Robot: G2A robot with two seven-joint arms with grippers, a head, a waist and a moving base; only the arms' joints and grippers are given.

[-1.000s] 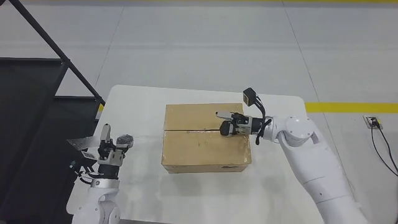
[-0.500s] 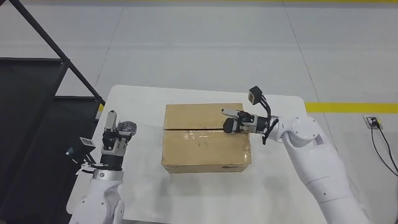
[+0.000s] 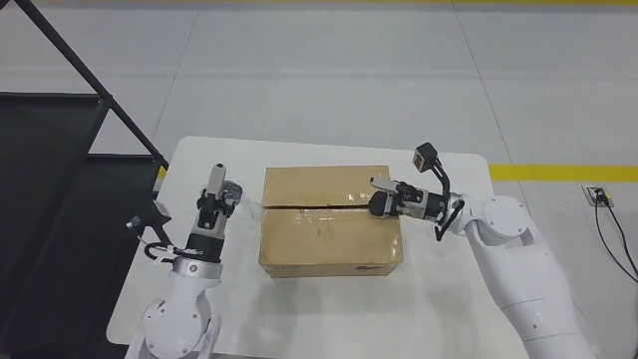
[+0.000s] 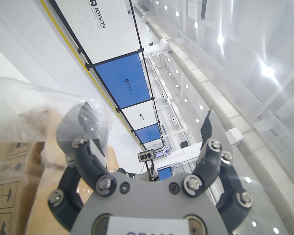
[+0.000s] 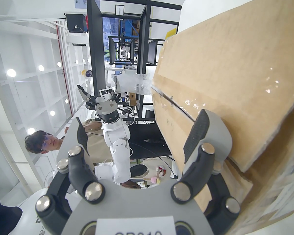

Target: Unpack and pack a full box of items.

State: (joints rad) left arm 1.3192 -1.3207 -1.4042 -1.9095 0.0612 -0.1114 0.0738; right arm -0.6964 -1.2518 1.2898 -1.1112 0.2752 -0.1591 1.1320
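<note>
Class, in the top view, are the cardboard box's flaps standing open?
No, the cardboard box has both flaps down, meeting along a seam.

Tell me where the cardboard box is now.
In the top view the cardboard box stands in the middle of the white table, between the two arms; the right gripper is at its top, the left gripper apart from it.

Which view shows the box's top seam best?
Top view: the seam runs almost whole across the box, up to the right gripper. Right wrist view catches a slanted stretch of it beside its finger. Left wrist view gives the box's side.
</note>
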